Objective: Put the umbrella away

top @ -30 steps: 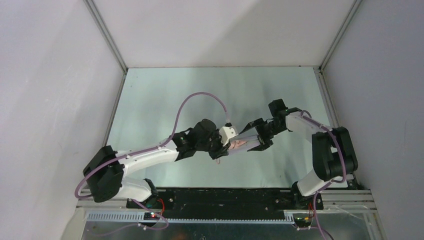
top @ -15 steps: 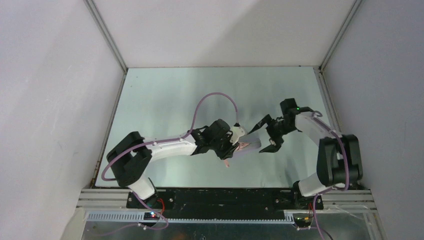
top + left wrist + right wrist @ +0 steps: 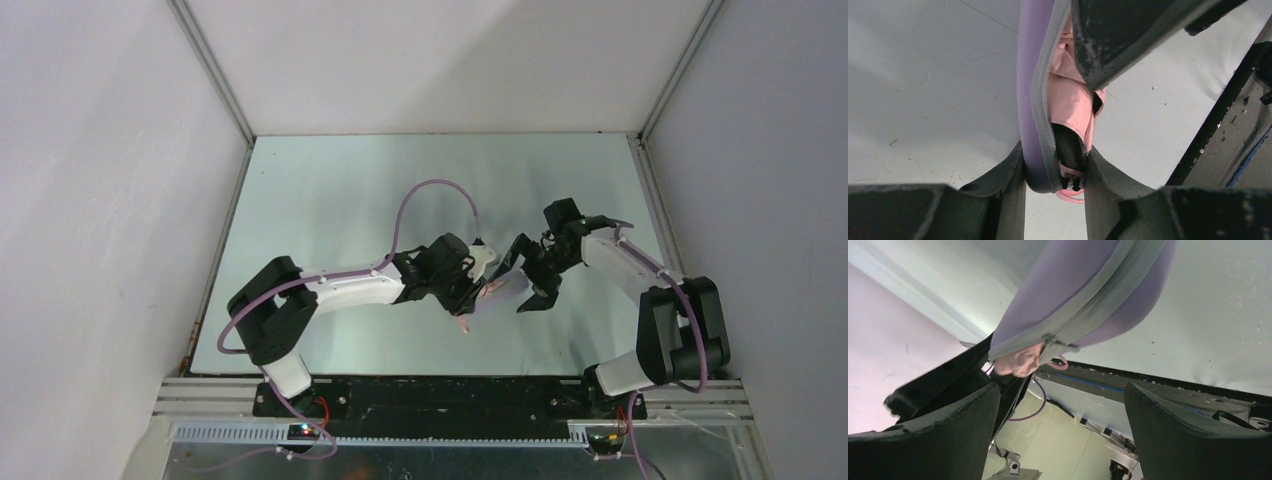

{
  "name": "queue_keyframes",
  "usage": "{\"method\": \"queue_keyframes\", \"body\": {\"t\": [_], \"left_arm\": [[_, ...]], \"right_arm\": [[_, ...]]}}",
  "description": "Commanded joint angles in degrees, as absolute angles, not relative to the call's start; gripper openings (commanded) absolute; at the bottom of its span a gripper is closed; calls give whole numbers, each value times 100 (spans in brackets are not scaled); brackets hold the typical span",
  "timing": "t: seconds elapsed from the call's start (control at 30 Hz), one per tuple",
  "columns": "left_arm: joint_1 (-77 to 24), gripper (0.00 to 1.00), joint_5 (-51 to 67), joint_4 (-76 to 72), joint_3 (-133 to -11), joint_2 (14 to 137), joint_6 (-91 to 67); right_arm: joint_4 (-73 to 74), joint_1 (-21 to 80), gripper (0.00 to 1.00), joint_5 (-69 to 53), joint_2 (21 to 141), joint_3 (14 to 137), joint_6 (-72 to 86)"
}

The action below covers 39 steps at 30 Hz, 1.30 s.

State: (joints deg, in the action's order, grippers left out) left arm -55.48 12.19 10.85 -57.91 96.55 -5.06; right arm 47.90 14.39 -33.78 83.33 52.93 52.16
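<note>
The umbrella [image 3: 1068,95] lies partly inside a lilac zip case [image 3: 1027,100], with pink fabric bulging from the open seam. Its dark handle end and pink strap [image 3: 1070,197] stick out at the bottom. My left gripper [image 3: 1054,170] is partly open around that end, one jaw on the case shell and the other against the handle. From above, the left gripper [image 3: 470,290] holds the case [image 3: 505,290] just over the table. My right gripper [image 3: 527,275] stands open around the case's far end. In the right wrist view the case [image 3: 1083,285] and a bit of pink umbrella [image 3: 1018,362] lie beyond the open right gripper [image 3: 1060,405].
The pale green table [image 3: 330,200] is walled in white on three sides. The two arm bases sit on a black rail [image 3: 450,395] at the near edge. A purple cable [image 3: 435,195] loops above the left wrist.
My right gripper has opened a little wider. The left arm has carried the case and umbrella to the right, and the right gripper now straddles its far end.
</note>
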Motion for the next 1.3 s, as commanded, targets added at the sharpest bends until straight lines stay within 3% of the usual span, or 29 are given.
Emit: {"method": "queue_keyframes", "body": {"t": [0.0,0.33,0.5,0.73,0.83,0.9,0.93,1.07,1.27], "left_arm": [[-5584,38,1160,1154,-6036,9805,-681],[-5581,49,981,1231,-6132,9869,-668],[-5586,52,820,1301,-6177,9894,-676],[-5586,50,651,813,-5940,9481,-853],[-5584,39,656,569,-5772,9231,-840],[-5594,11,763,527,-5706,9198,-784],[-5592,7,799,551,-5698,9196,-770],[-5587,3,888,610,-5633,9171,-767],[-5582,0,909,863,-5639,9121,-670]], "right_arm": [[4488,1608,95,-2997,8622,5159,5518],[4629,2203,88,-1989,9783,5106,5904],[5055,2237,83,-1671,9685,5113,5959],[5116,2348,93,-1319,9625,4981,6015],[4611,2413,93,-1500,10022,4832,6142],[4385,2413,95,-1420,10083,4822,6237],[4263,2406,96,-1400,10077,4819,6260],[4119,2315,95,-1302,9771,4825,6277],[3656,1944,97,-1601,8133,4826,5733]]}}
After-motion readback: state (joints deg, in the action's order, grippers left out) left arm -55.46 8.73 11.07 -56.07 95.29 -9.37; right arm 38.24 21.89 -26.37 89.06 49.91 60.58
